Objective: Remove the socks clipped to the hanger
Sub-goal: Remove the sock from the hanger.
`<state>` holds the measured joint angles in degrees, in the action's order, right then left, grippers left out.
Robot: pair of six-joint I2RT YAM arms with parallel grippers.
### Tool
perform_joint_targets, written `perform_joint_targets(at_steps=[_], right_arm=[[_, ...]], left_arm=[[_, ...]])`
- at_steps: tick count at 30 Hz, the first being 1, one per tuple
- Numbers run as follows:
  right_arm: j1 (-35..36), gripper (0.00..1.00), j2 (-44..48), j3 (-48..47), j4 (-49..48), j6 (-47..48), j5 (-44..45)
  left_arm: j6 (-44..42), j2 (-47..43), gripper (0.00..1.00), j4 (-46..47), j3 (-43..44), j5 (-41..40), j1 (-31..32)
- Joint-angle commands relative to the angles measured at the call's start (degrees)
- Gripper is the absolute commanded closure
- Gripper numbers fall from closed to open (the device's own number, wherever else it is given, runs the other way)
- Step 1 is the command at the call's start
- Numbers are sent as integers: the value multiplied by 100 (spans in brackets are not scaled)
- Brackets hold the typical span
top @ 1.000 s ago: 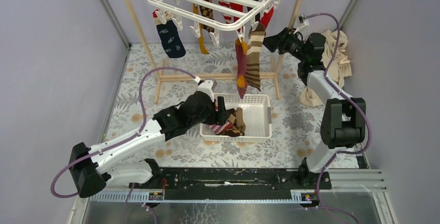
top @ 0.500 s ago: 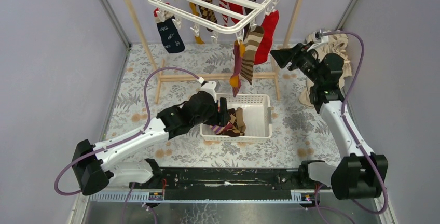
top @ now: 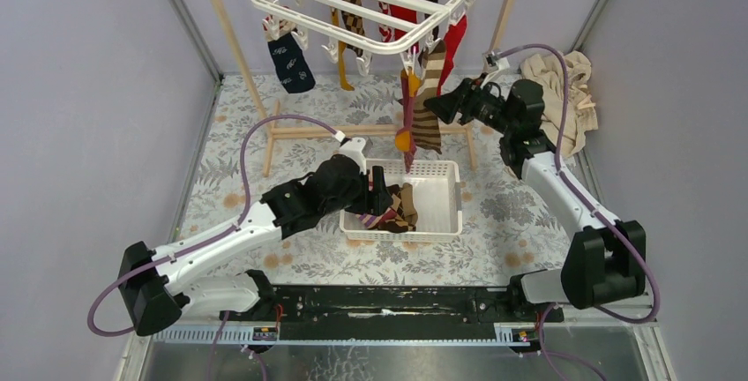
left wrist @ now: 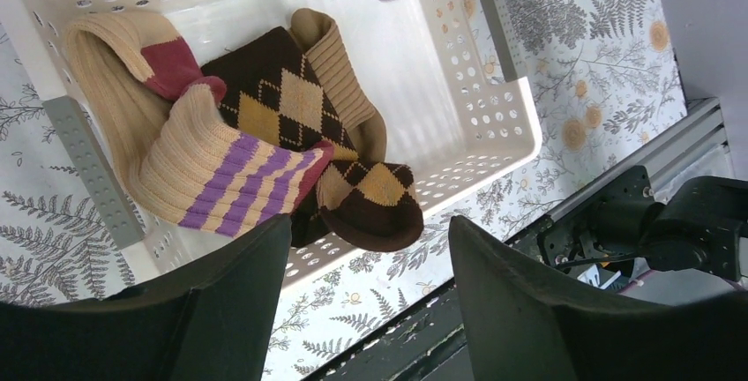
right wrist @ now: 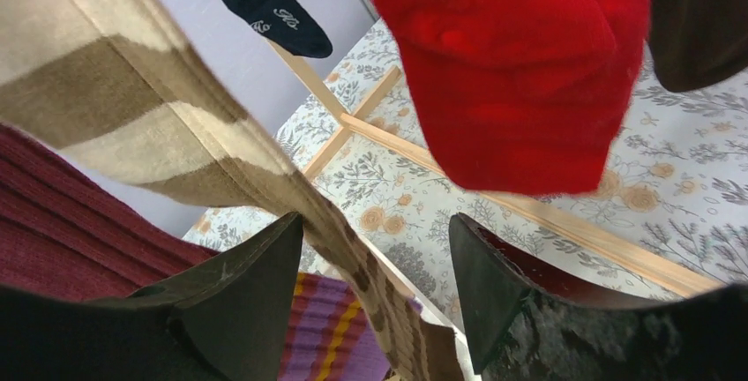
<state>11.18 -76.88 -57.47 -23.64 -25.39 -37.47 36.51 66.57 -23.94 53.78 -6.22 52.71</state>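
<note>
The white hanger hangs at the top with several socks clipped to it: a navy one, a red one, a mustard one, argyle ones, a maroon-purple one and a tan-brown striped one. My right gripper is open with the striped sock between its fingers; the red sock hangs above. My left gripper is open and empty over the white basket, above dropped socks: a purple-striped one and a brown argyle one.
A wooden pole frame carries the hanger, its foot bar behind the basket. A beige cloth heap lies at the back right. Grey walls close both sides. A black rail runs along the near edge.
My right arm has swung left from beside the cloth heap up to the striped sock, which now sits between its fingers. The hanger and its socks are swaying. The left arm has barely moved.
</note>
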Motion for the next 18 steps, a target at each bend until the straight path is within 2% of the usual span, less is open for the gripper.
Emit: perform_joint_targets(at_steps=[1, 6, 8, 13, 18], right_arm=[[285, 32, -185, -556, -136, 228, 30], [499, 52, -163, -501, -35, 302, 95], [545, 54, -72, -418, -53, 288, -26], [586, 68, 191, -229, 31, 251, -208], [611, 79, 543, -239, 633, 395, -65]], left_arm=[[46, -207, 27, 258, 45, 69, -29], [144, -315, 28, 294, 62, 165, -32], [201, -376, 28, 346, 84, 247, -30], [369, -566, 28, 409, 180, 381, 20], [588, -724, 28, 654, 177, 430, 125]])
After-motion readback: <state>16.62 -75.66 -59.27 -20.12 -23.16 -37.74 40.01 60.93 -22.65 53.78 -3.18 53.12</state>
